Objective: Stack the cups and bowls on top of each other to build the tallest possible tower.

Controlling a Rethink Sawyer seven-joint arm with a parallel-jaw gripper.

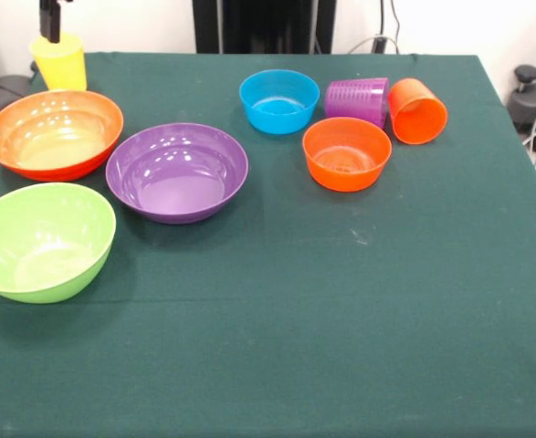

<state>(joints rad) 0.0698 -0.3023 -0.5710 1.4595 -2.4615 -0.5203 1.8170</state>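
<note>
While the gripper (51, 35) hangs at the top left corner of the front view, its dark fingers reach down into the mouth of the yellow cup (59, 62), which stands upright on the green tablecloth (341, 292); whether the fingers are spread or pinched on the cup's rim cannot be told, because only a short black piece of them shows above the rim. Just below the gripper and the yellow cup sits the large orange bowl (54, 133), upright and empty, close to the cup. Further below it, nearest the camera, rests the lime green bowl (41, 241), also upright, just apart from the orange one. To the right of those two, and lower right of the gripper, is the purple bowl (177, 172), close beside the large orange bowl's rim. Well away to the gripper's right lies a second cluster: the small blue bowl (279, 100) stands upright, and just beside it on the right the ribbed purple cup (357, 100) lies on its side. Right next to that, the orange cup (418, 110) also lies tipped over, its open mouth turned toward the camera. Below these two cups, touching or nearly touching the purple cup, sits the small orange bowl (347, 153), upright. Nothing is stacked on anything else.
</note>
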